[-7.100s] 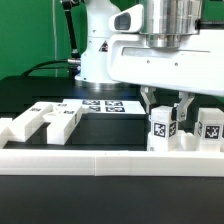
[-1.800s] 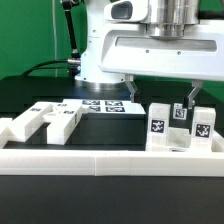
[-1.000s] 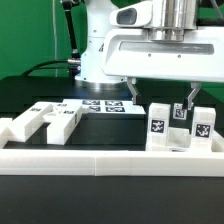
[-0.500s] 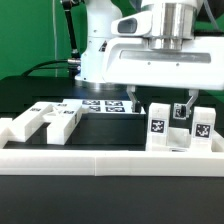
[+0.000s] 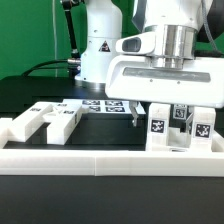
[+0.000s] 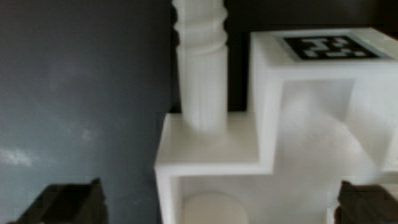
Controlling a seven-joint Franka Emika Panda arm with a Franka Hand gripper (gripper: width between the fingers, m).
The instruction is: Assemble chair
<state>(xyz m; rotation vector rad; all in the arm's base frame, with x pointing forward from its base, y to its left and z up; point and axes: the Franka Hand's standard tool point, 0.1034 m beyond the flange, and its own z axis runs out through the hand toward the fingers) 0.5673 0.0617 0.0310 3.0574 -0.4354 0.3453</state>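
Observation:
The chair's joined parts (image 5: 160, 129) stand at the exterior view's right as a stepped white block with tagged posts (image 5: 203, 127). My gripper (image 5: 162, 113) is open and low over them, one finger (image 5: 136, 113) left of the block and the other behind the posts. In the wrist view the stepped block (image 6: 267, 150) with a tag (image 6: 329, 47) and a thin round post (image 6: 199, 60) lies between my spread fingers (image 6: 71, 203), with a gap on the post's side. My gripper (image 6: 221, 205) holds nothing.
Two loose white chair parts (image 5: 25, 122) (image 5: 62, 120) lie at the exterior view's left. The marker board (image 5: 103, 104) lies behind them. The long low white rail (image 5: 100, 165) runs across the front. The arm's base (image 5: 98, 50) stands at the back.
The gripper has come down from above the chair parts and shifted a little to the exterior view's left, so its open fingers now straddle the block. The joined parts have turned.

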